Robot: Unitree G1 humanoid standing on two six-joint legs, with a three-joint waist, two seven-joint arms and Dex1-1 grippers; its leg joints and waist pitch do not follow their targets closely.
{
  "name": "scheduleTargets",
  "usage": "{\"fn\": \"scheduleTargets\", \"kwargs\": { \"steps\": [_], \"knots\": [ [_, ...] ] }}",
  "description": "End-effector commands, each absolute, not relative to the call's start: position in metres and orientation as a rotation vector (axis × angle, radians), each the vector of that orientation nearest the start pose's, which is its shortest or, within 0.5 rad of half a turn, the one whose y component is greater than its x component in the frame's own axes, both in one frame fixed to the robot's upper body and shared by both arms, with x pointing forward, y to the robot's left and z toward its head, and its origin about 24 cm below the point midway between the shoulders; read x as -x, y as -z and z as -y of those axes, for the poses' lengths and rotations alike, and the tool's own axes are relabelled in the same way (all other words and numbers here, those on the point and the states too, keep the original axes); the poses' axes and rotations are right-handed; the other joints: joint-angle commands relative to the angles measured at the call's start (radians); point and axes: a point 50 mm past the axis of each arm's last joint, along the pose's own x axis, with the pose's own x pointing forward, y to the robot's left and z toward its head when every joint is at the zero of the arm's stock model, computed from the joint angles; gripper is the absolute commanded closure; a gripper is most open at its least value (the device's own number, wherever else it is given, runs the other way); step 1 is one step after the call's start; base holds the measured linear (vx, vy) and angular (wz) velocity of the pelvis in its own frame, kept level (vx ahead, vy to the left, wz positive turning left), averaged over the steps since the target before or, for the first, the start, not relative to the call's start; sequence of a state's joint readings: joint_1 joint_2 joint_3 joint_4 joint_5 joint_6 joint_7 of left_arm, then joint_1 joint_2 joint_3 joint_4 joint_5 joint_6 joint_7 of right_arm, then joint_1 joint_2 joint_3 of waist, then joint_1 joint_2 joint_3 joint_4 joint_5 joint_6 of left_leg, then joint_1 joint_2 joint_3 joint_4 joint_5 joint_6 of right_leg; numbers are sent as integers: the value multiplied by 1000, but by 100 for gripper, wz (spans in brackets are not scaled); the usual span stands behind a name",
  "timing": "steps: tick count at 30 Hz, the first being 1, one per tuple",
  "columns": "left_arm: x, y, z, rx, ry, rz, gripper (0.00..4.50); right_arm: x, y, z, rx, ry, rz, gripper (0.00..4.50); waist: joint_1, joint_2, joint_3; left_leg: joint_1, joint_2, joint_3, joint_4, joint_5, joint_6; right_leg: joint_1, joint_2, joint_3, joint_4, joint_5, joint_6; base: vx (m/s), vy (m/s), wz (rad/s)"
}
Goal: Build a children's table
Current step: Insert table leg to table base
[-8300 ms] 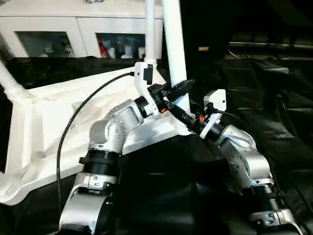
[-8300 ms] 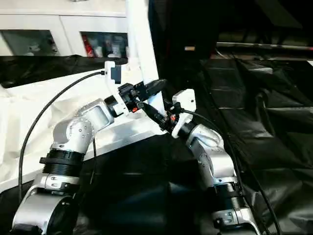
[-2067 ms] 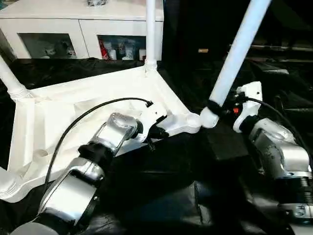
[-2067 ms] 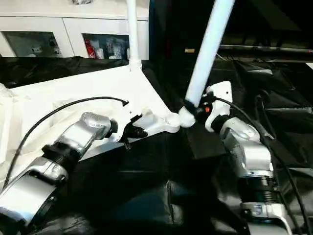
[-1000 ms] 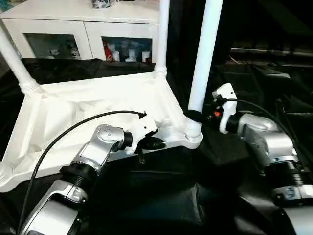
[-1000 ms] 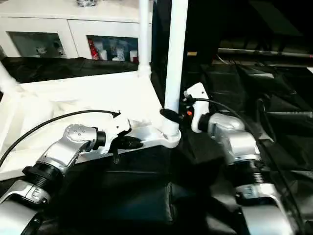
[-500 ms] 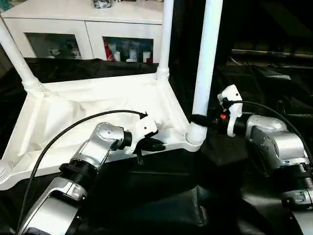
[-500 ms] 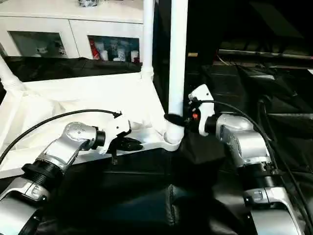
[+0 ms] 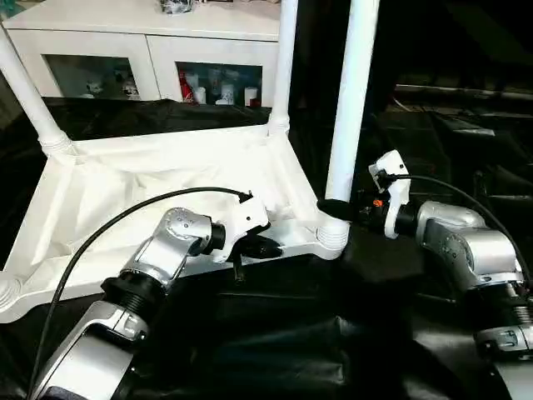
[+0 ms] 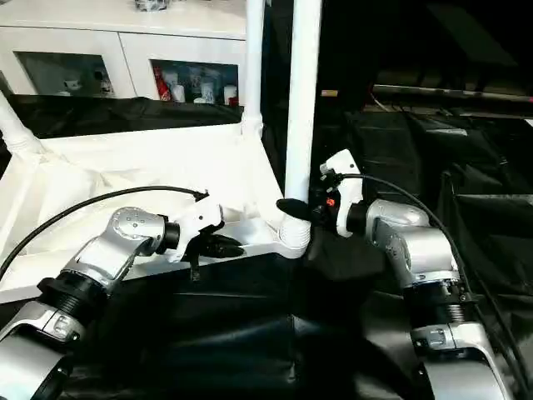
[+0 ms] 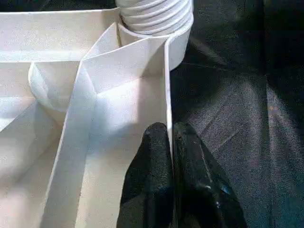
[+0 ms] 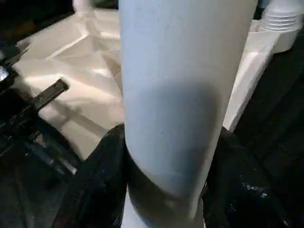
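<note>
The upturned children's table [image 9: 150,179] lies on the black tabletop [image 9: 416,125]. The left end effector [image 11: 167,142] pinches its near rim; the right end effector [image 9: 337,206] clamps the near-right leg [image 9: 350,100] just above the socket. Keep the leg upright, push straight down, rim braced.

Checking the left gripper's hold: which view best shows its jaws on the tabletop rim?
The left wrist view: the left gripper pinches the white plastic tabletop's thin raised rim. The eye views show that grip small, from the side.
</note>
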State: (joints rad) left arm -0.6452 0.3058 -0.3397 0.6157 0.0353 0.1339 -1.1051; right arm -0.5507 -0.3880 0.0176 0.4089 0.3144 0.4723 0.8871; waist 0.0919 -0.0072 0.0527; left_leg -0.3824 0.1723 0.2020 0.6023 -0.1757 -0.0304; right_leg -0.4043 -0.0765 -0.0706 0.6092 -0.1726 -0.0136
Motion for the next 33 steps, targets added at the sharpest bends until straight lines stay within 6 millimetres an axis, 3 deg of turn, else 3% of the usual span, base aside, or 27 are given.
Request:
{"fn": "scheduleTargets", "kwargs": {
  "steps": [1, 3, 4, 7, 9, 10, 13, 15, 17, 18, 19, 20, 21, 22, 29, 31, 32, 33],
  "knots": [
    [-321, -50, -102, -444, 1336, -454, 450, -327, -68, 172, -106, -847, -407, 264, 0, -10, -66, 24, 63, -32, -72, -224, 13, 42, -87, 51, -85, -318, -189, 0, 0, 0],
    [-322, -50, -103, -447, 1337, -453, 450, -328, -62, 173, -147, -822, -403, 264, -2, 2, -65, 25, 63, -34, -73, -241, 9, 40, -86, 51, -85, -314, -194, 0, 0, 0],
    [-322, -50, -103, -447, 1336, -452, 450, -327, -60, 172, -168, -815, -397, 264, -3, -3, -65, 24, 62, -34, -74, -250, 5, 43, -86, 50, -88, -322, -192, 0, 0, 0],
    [-323, -51, -103, -451, 1332, -447, 450, -323, -54, 172, -233, -802, -382, 264, -1, 5, -64, 28, 63, -36, -76, -269, -1, 42, -87, 50, -90, -335, -190, 0, 0, 0],
    [-324, -52, -103, -453, 1327, -440, 450, -318, -49, 171, -274, -804, -367, 264, -2, 5, -66, 28, 64, -37, -78, -277, -5, 43, -86, 50, -89, -328, -190, 0, 0, 0],
    [-325, -53, -104, -455, 1320, -434, 450, -316, -46, 171, -295, -800, -356, 264, 0, 12, -64, 29, 65, -38, -79, -285, -7, 41, -86, 51, -89, -323, -193, 0, 0, 0],
    [-327, -55, -105, -459, 1304, -425, 450, -311, -39, 169, -349, -774, -320, 264, -1, 12, -63, 29, 63, -38, -81, -309, -9, 44, -86, 50, -94, -331, -191, 0, 0, 0],
    [-329, -56, -106, -462, 1294, -423, 450, -308, -33, 168, -383, -740, -283, 264, -1, 27, -61, 35, 64, -43, -84, -348, -20, 39, -89, 48, -98, -378, -186, 0, 0, 0],
    [-330, -56, -107, -465, 1289, -422, 450, -306, -31, 167, -387, -726, -267, 264, -5, 23, -61, 33, 63, -43, -86, -366, -26, 41, -88, 48, -101, -395, -182, 0, 0, 0],
    [-331, -57, -107, -468, 1287, -422, 450, -303, -28, 166, -399, -711, -243, 264, -5, 25, -59, 37, 62, -43, -86, -381, -28, 38, -88, 48, -106, -413, -180, 0, 0, 0],
    [-332, -58, -108, -470, 1286, -423, 450, -302, -27, 165, -403, -696, -226, 264, -3, 43, -58, 38, 61, -46, -86, -394, -32, 36, -90, 48, -105, -426, -178, 0, 0, 0],
    [-332, -58, -108, -471, 1285, -423, 450, -302, -26, 164, -403, -696, -224, 264, -7, 33, -56, 42, 61, -46, -88, -419, -34, 35, -88, 46, -111, -459, -169, 0, 0, 0],
    [-334, -59, -110, -480, 1284, -425, 450, -299, -24, 161, -389, -691, -206, 264, -8, 46, -54, 43, 59, -49, -88, -434, -35, 35, -88, 45, -114, -491, -161, 0, 0, 0],
    [-334, -59, -110, -485, 1283, -426, 450, -298, -23, 159, -376, -691, -199, 264, -10, 41, -53, 42, 58, -48, -89, -436, -32, 35, -89, 45, -118, -507, -154, 0, 0, 0],
    [-338, -61, -110, -497, 1273, -423, 450, -288, -17, 146, -252, -742, -195, 264, -10, 47, -51, 44, 57, -51, -89, -426, -16, 28, -90, 43, -129, -604, -113, 0, 0, 0],
    [-338, -60, -110, -500, 1273, -422, 450, -287, -16, 144, -217, -763, -208, 264, -12, 49, -51, 42, 59, -52, -92, -429, -17, 31, -89, 42, -129, -598, -111, 0, 0, 0],
    [-338, -60, -109, -502, 1276, -423, 450, -287, -16, 142, -183, -785, -217, 264, -13, 42, -52, 43, 60, -51, -94, -426, -13, 31, -89, 42, -130, -587, -113, 0, 0, 0],
    [-338, -59, -109, -505, 1279, -424, 450, -288, -16, 141, -155, -799, -227, 264, -14, 47, -52, 43, 61, -52, -96, -425, -13, 32, -90, 41, -129, -579, -117, 0, 0, 0]
  ]
}}
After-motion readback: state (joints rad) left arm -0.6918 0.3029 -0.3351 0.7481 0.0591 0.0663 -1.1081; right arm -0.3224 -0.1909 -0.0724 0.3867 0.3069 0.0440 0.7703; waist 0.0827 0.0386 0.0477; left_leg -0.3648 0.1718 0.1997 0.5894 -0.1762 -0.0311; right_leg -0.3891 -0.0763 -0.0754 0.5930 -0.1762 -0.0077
